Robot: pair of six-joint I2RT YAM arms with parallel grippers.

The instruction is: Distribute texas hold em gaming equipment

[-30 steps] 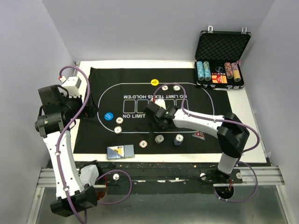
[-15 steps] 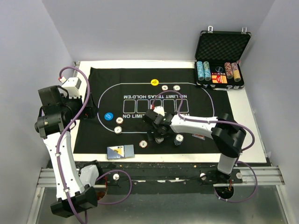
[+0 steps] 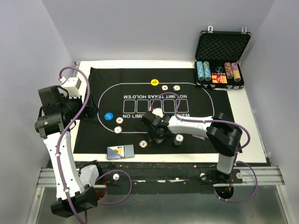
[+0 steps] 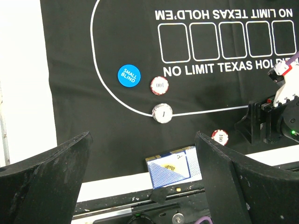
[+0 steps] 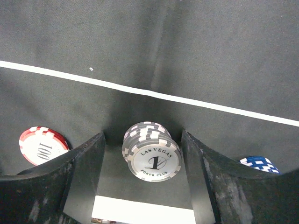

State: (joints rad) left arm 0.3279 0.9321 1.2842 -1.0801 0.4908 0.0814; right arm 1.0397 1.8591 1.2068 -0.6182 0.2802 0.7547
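A small stack of white poker chips [image 5: 152, 151] marked "1" stands on the black mat between the fingers of my right gripper [image 5: 143, 140]. The jaws are open, with a gap showing on each side of the stack. From above, the right gripper [image 3: 158, 132] covers this stack. A red chip [image 5: 42, 145] lies to its left and a blue chip stack [image 5: 259, 164] to its right. My left gripper [image 4: 142, 186] hangs wide open high over the mat's left side, holding nothing. Below it lies the blue-backed card deck [image 4: 173, 170].
The blue button [image 3: 108, 116] and two chips [image 3: 118, 125] sit at the mat's left. The yellow button [image 3: 154, 82] and two more chips [image 3: 170, 87] lie at the far side. My right arm partly hides the dark red marker [image 3: 198, 136]. An open case [image 3: 222, 60] stands back right.
My right gripper has moved toward the near edge and down around the white chip stack, and its jaws have narrowed. The left arm has not moved.
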